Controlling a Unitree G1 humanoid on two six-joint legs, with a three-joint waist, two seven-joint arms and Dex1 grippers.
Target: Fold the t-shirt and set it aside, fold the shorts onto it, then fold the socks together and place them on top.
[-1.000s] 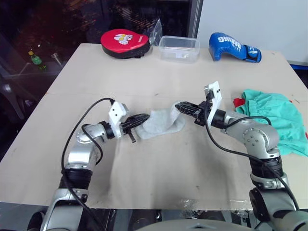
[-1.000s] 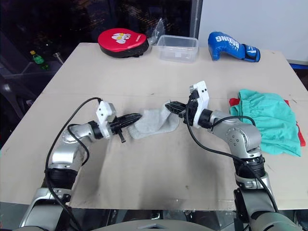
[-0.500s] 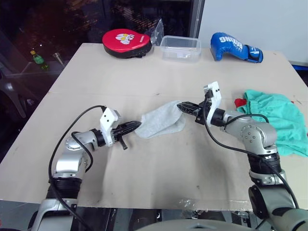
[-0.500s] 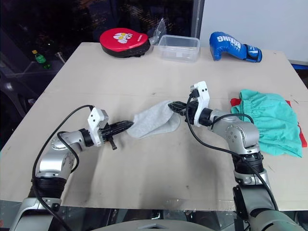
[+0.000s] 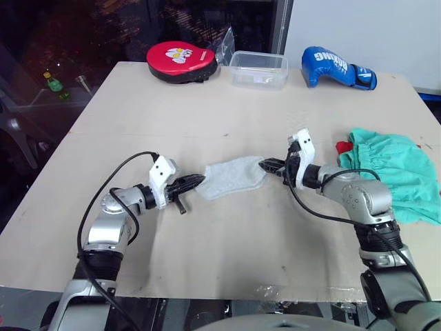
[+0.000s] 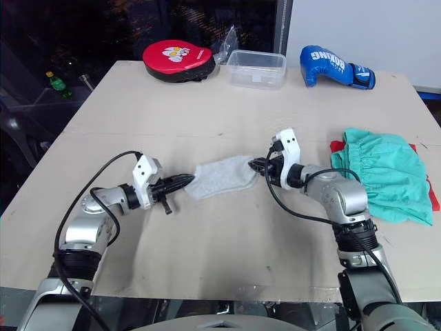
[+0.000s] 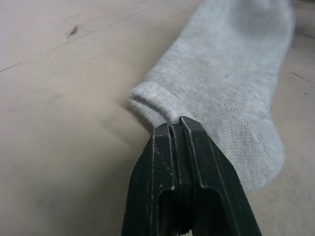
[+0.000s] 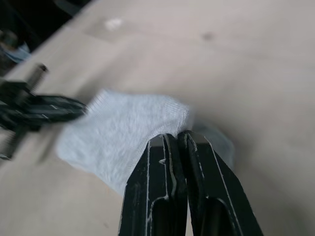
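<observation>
The light grey socks (image 5: 231,176) lie stretched flat on the table's middle between both grippers. My left gripper (image 5: 200,181) is shut on the cuff end of the socks (image 7: 216,73), seen close in the left wrist view. My right gripper (image 5: 264,164) is shut on the opposite end of the socks (image 8: 118,132). At the right edge lie the mint green shorts (image 5: 393,169), spread over the red t-shirt (image 5: 341,146), of which only small corners peek out.
Along the table's far edge sit a round red padded mitt (image 5: 180,61), a clear plastic box (image 5: 259,69) and a blue boxing glove (image 5: 337,67). Bare tabletop (image 5: 227,241) stretches in front of the socks.
The socks were held up between the grippers and now lie flat on the table. My right gripper has come down and the left has shifted slightly, both still shut on the socks.
</observation>
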